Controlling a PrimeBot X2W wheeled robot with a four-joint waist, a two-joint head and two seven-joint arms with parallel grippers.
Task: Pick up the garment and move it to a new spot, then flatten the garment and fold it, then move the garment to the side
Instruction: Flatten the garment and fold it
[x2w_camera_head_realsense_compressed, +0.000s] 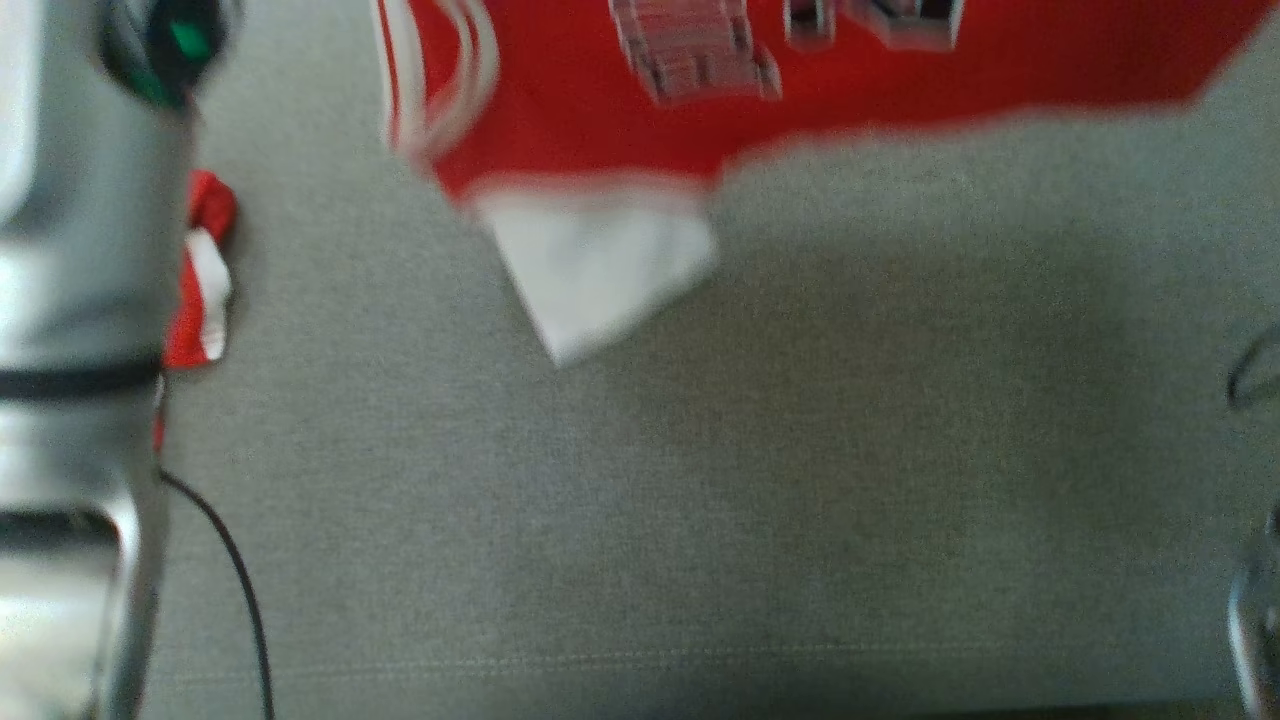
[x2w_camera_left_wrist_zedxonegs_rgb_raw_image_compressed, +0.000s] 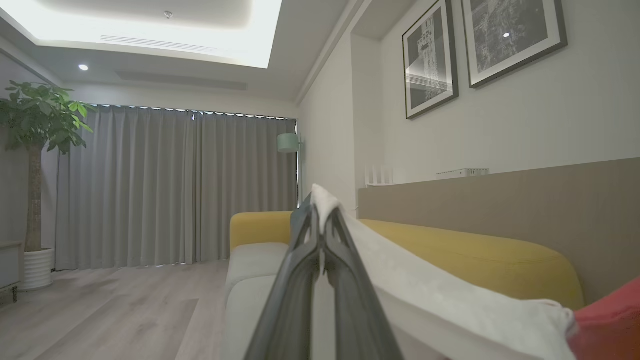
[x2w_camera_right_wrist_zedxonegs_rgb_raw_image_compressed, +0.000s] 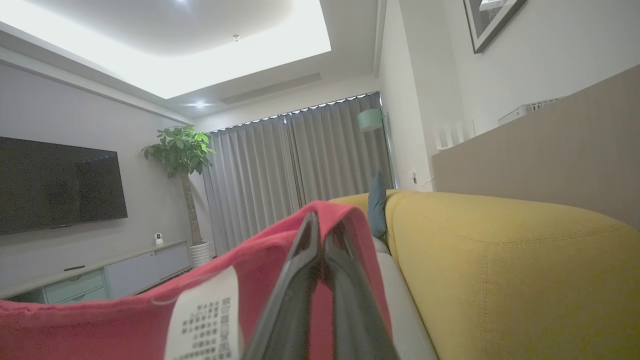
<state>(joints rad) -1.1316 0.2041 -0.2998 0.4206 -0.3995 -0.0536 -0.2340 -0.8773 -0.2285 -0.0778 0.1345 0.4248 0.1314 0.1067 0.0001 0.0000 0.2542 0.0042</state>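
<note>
Cloth: a red knit garment (x2w_camera_head_realsense_compressed: 620, 110) with white trim and a soft white panel, held up over the sofa seat, its white corner hanging lowest.
Left side: the left gripper (x2w_camera_left_wrist_zedxonegs_rgb_raw_image_compressed: 320, 214) has its long dark fingers pinched tight on the garment's fleecy white edge.
Right side: the right gripper (x2w_camera_right_wrist_zedxonegs_rgb_raw_image_compressed: 322, 227) is clamped on a red fold.
Writing: a white care label (x2w_camera_right_wrist_zedxonegs_rgb_raw_image_compressed: 207, 320) beside the right fingers, its rows of black print too small to read; blocky pale lettering (x2w_camera_head_realsense_compressed: 695, 50) on the red is blurred.
Sofa: a grey woven seat (x2w_camera_head_realsense_compressed: 800, 500) with a stitched seam, and a rounded mustard-yellow backrest (x2w_camera_right_wrist_zedxonegs_rgb_raw_image_compressed: 500, 260).
</note>
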